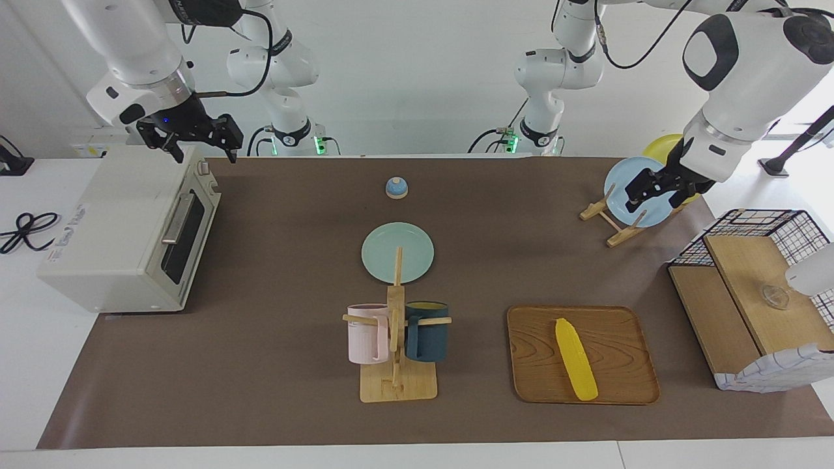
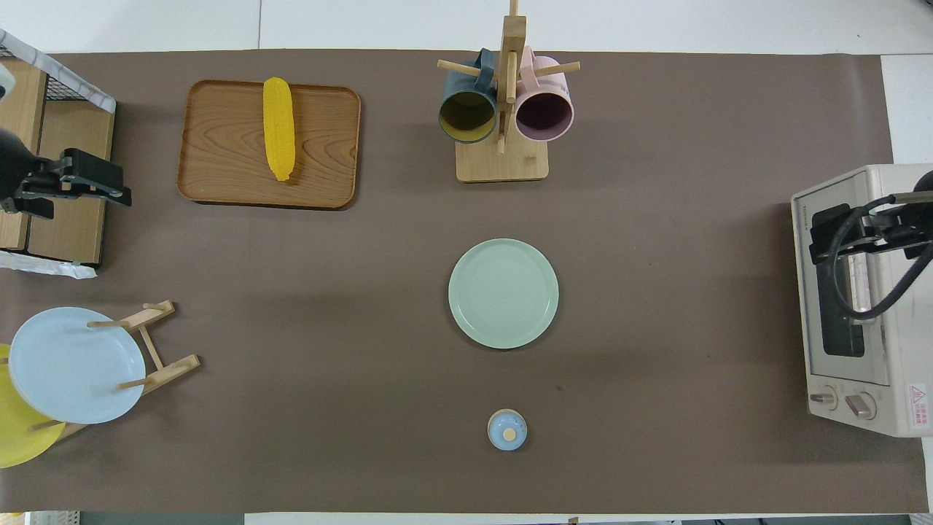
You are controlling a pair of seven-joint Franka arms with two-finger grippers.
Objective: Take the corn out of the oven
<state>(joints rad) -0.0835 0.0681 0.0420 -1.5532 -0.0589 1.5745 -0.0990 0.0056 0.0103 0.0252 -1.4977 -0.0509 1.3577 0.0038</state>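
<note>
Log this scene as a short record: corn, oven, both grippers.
corn: lying on the wooden tray, outside the oven
oven: door shut, at the right arm's end of the table
left gripper: open, empty, raised clear of the tray
right gripper: open, empty, over the oven
</note>
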